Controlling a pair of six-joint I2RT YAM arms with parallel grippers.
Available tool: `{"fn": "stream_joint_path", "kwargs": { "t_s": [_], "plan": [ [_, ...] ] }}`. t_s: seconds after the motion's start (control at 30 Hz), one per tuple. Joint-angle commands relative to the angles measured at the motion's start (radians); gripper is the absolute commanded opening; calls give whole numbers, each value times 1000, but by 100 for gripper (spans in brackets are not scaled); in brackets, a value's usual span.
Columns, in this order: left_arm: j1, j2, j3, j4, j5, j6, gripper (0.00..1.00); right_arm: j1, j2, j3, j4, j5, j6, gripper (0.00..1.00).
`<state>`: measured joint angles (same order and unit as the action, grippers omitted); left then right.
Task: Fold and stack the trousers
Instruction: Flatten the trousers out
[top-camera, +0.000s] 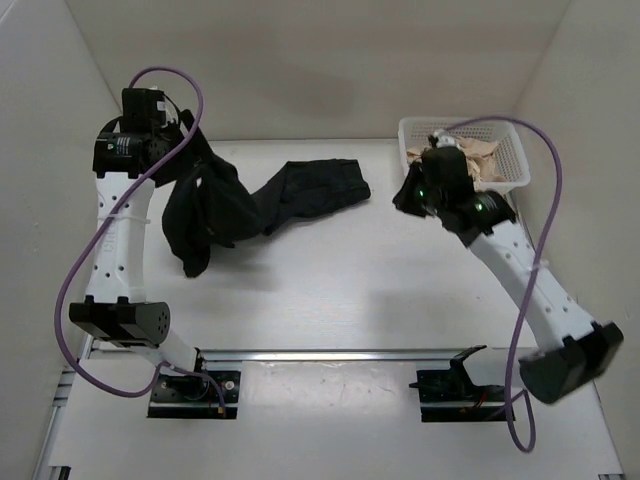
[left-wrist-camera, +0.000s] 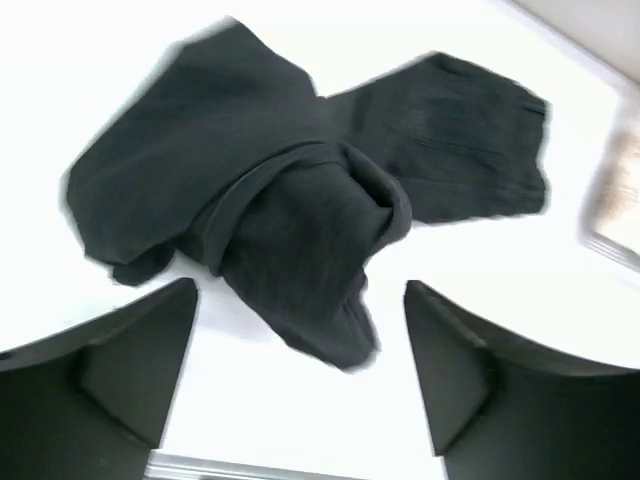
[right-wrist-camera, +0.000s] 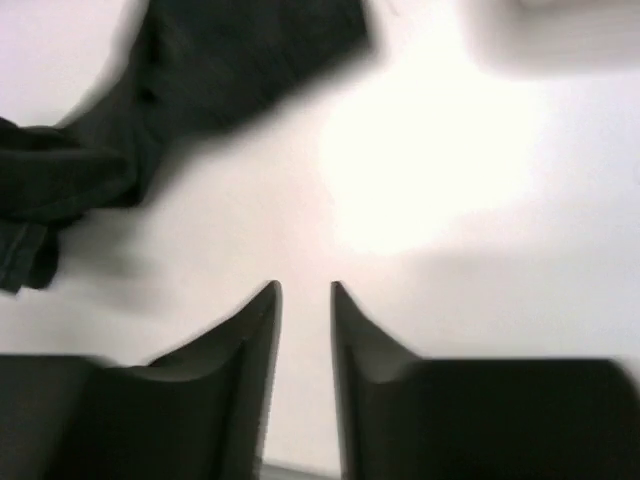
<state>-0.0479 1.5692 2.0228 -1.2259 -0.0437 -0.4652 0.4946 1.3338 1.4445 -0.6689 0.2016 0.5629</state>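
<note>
The black trousers (top-camera: 262, 203) are crumpled over the white table, one bunched mass at the left and a flatter part reaching right (left-wrist-camera: 300, 190). My left gripper (top-camera: 178, 128) is raised over their left end; in the left wrist view it (left-wrist-camera: 300, 290) stands wide open with nothing between the fingers, the cloth's left part still in the air beyond them. My right gripper (top-camera: 405, 197) hovers to the right of the trousers, apart from them. Its fingers (right-wrist-camera: 305, 288) are nearly together with a narrow slit and only bare table in it. The trousers' edge (right-wrist-camera: 200, 70) shows blurred at upper left.
A white basket (top-camera: 512, 160) holding beige items (top-camera: 482, 150) stands at the back right, just behind the right wrist. White walls enclose the table on three sides. A metal rail (top-camera: 340, 353) runs along the near edge between the arm bases.
</note>
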Motion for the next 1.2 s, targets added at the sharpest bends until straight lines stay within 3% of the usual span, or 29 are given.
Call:
{"fn": "stream_joint_path", "kwargs": {
  "t_s": [0.0, 0.07, 0.1, 0.2, 0.23, 0.27, 0.33, 0.37, 0.43, 0.47, 0.5, 0.63, 0.8, 0.87, 1.0, 1.03, 1.1, 1.13, 1.17],
  "plan": [
    [16, -15, 13, -15, -128, -1, 100, 1, -74, -262, -99, 18, 11, 36],
    [-6, -3, 22, -15, -171, 8, 100, 12, -170, -332, -129, 7, 46, 69],
    [-48, 6, 39, -15, -223, 8, 90, 12, -195, -355, -129, 7, 46, 75],
    [-136, 72, 25, 42, -175, 54, 24, 12, -226, -384, -153, 45, 58, 68],
    [-162, 154, 25, 42, -151, 54, 11, 21, -226, -375, -164, 61, 58, 63],
    [-190, 207, 43, 42, -131, 63, 11, 21, -213, -362, -176, 91, 45, 54],
    [-279, 328, 165, -19, -114, 48, 11, 21, -193, -328, -187, 102, 29, 47],
    [-309, 453, 228, -44, -114, 48, 23, 21, -183, -291, -187, 113, 29, 46],
    [-349, 558, 369, -61, -105, 1, 69, 21, -170, -263, -196, 125, 8, 46],
    [-349, 643, 404, -51, -84, -12, 82, 21, -170, -253, -207, 125, 8, 47],
    [-334, 688, 442, -50, -61, -26, 88, 21, -170, -240, -207, 125, 8, 50],
    [-302, 845, 548, -21, -108, -61, 94, 12, -170, -240, -228, 114, -1, 60],
    [-291, 977, 559, 29, -107, -50, 94, 12, -180, -240, -238, 105, -1, 63],
    [-291, 1000, 568, 29, -131, -59, 92, 12, -189, -240, -248, 105, -1, 63],
    [-281, 991, 550, 48, -156, -59, 70, 12, -189, -249, -258, 105, -1, 63],
    [-280, 979, 541, 48, -166, -59, 53, 12, -189, -259, -258, 105, -1, 63],
    [-280, 954, 541, 61, -166, -47, 36, 12, -189, -259, -258, 105, 8, 63],
    [-280, 941, 541, 62, -166, -47, 15, 12, -189, -259, -258, 95, 8, 63],
    [-280, 940, 541, 62, -176, -35, 10, 12, -189, -259, -258, 94, 8, 63]
  ]
}}
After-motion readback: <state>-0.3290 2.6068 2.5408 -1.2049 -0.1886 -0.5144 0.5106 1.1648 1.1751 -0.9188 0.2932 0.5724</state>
